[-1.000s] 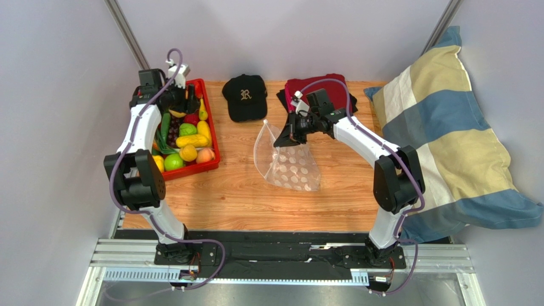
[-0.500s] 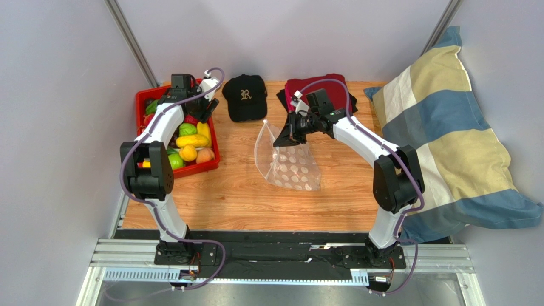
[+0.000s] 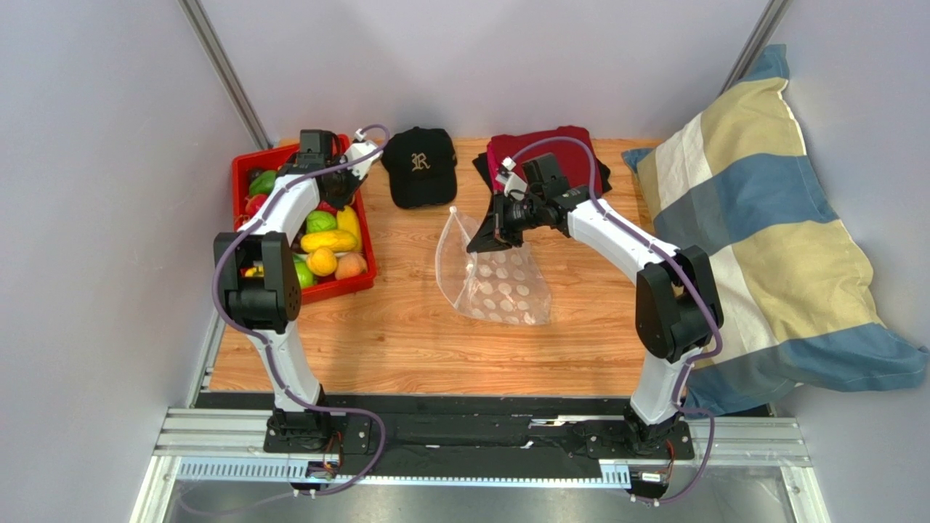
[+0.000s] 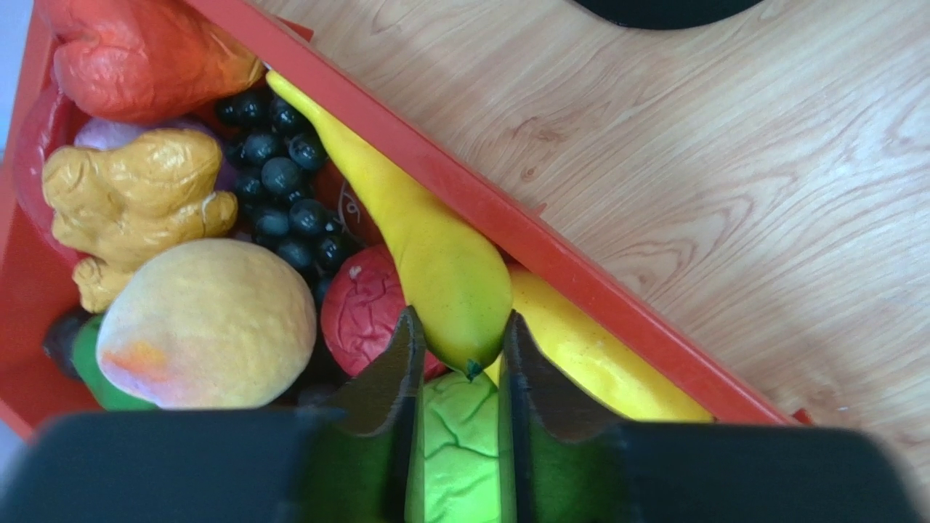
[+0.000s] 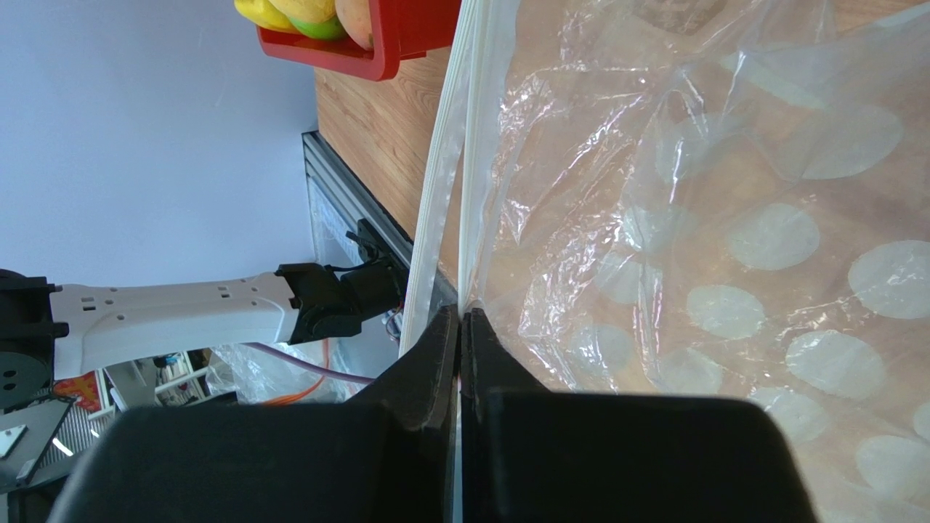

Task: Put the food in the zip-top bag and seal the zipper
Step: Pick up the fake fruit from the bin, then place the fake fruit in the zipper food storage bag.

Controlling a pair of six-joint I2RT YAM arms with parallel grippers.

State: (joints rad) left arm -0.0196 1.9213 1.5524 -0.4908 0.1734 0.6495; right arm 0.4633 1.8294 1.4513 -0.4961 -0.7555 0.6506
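The food lies in a red tray (image 3: 368, 242). In the left wrist view a long yellow fruit (image 4: 437, 251) lies along the tray's rim (image 4: 568, 267), beside a peach-coloured fruit (image 4: 207, 321), a green one (image 4: 458, 436) and another yellow piece (image 4: 589, 349). My left gripper (image 4: 458, 327) is over the tray's right side (image 3: 341, 185), its fingers closed against the yellow fruit's thick end. My right gripper (image 3: 488, 234) is shut on the top edge of the dotted zip-top bag (image 3: 500, 286), holding its mouth up and open. The white zipper (image 5: 437, 218) runs up from my right gripper (image 5: 460, 316).
A black cap (image 3: 420, 163) lies behind the bag, with a dark red cloth (image 3: 551, 147) to its right. A striped pillow (image 3: 764, 240) fills the table's right side. The tray also holds dark grapes (image 4: 273, 174), a ginger piece (image 4: 131, 196) and a red fruit (image 4: 366, 305).
My left arm came down over the yellow fruit. The right gripper and bag barely moved.
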